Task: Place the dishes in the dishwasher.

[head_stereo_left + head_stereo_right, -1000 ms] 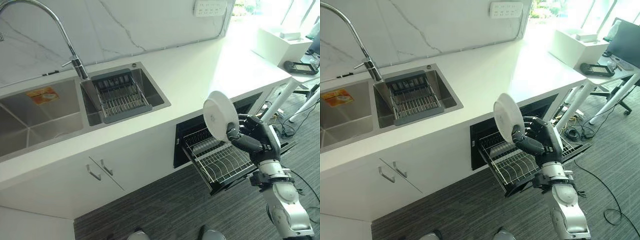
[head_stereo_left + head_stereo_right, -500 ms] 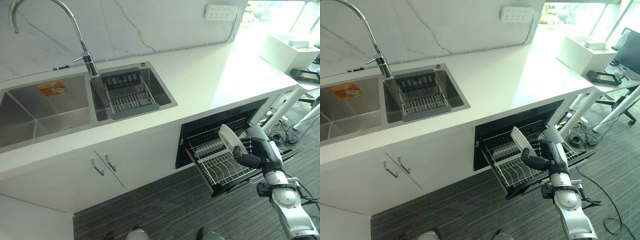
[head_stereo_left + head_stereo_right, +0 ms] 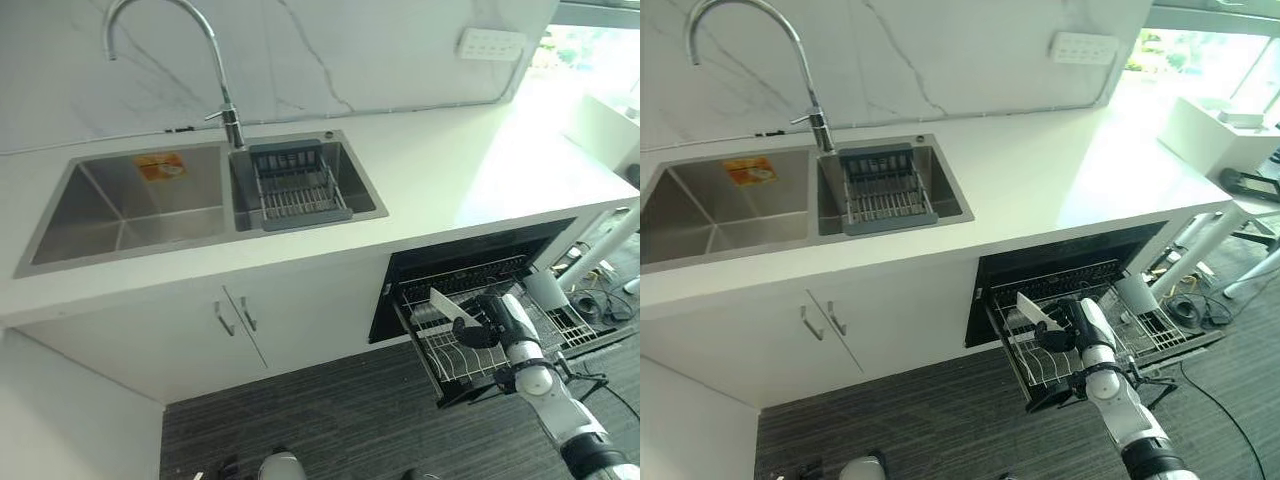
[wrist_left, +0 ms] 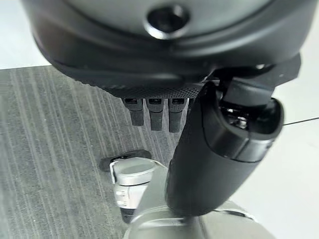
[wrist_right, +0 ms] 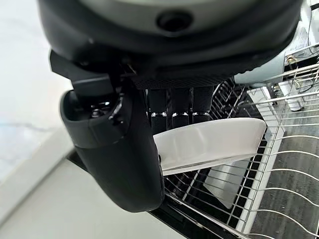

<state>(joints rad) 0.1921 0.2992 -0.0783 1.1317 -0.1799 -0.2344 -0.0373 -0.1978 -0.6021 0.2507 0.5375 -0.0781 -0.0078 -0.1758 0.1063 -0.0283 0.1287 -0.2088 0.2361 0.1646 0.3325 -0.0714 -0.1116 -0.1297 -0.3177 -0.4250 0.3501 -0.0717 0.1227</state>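
Note:
My right hand point(image 3: 482, 327) is shut on a white plate point(image 3: 451, 305), low over the pulled-out wire rack point(image 3: 452, 365) of the dishwasher point(image 3: 470, 262) under the counter. The plate leans over the rack's left part, its rim toward the cabinet. In the right wrist view the thumb point(image 5: 119, 149) presses one face of the plate point(image 5: 209, 142) and the fingers point(image 5: 174, 107) curl behind it, with rack wires point(image 5: 279, 164) just beyond. A grey cup point(image 3: 546, 292) stands in the rack to the right. My left hand point(image 4: 209, 149) hangs over the carpet with relaxed fingers.
A white countertop point(image 3: 470, 170) runs above the dishwasher. To the left lies a double sink point(image 3: 130, 205) with a tall faucet point(image 3: 225, 95) and a grey drain basket point(image 3: 298, 188). Cabinet doors with handles point(image 3: 235, 315) sit below. Grey carpet point(image 3: 330, 420) lies in front.
The right hand has come down with the plate from counter height to the rack, and the plate now stands more edge-on. The camera has swung left, so the whole scene has shifted.

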